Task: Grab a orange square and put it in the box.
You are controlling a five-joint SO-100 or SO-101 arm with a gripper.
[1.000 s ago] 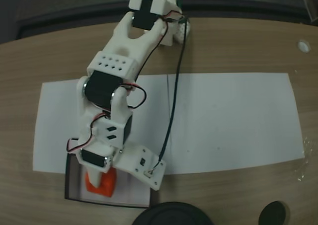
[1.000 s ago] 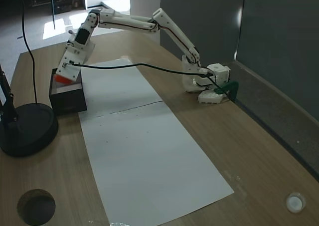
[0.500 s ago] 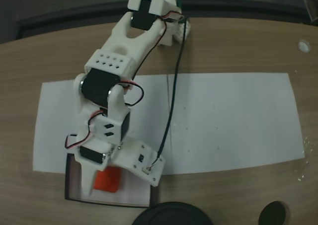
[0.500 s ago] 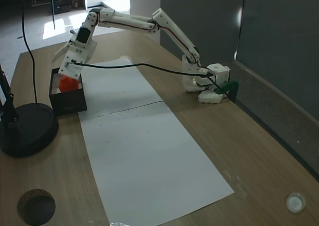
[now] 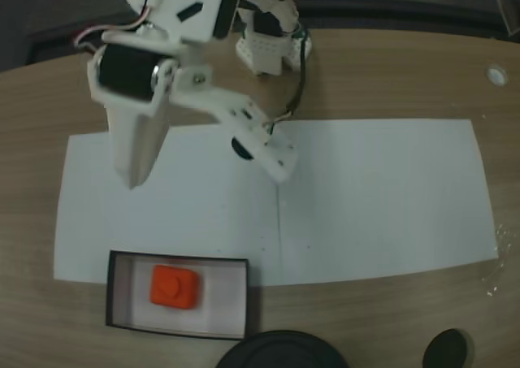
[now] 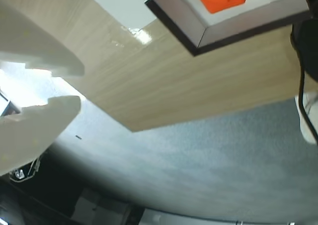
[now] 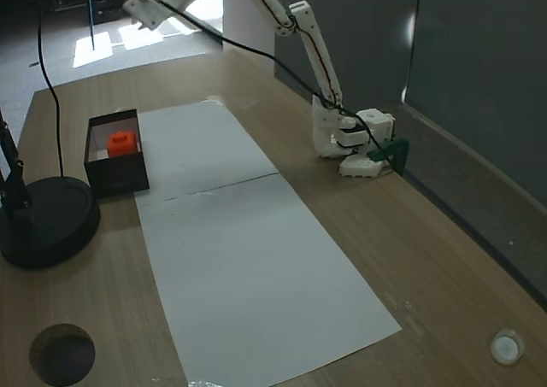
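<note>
Wood table: orange square sits in box (upright); claw released, raised well above.

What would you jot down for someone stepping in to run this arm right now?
Gripper: nearly shut, holding nothing, raised well above the white paper and clear of the box.
Orange square: lying on the floor of the box, round mark up; also seen there in another fixed view.
Box: at the paper's edge, beside the round black base.
Done: square is in the box and released.
Left: nothing I can see except parking the arm.
</note>
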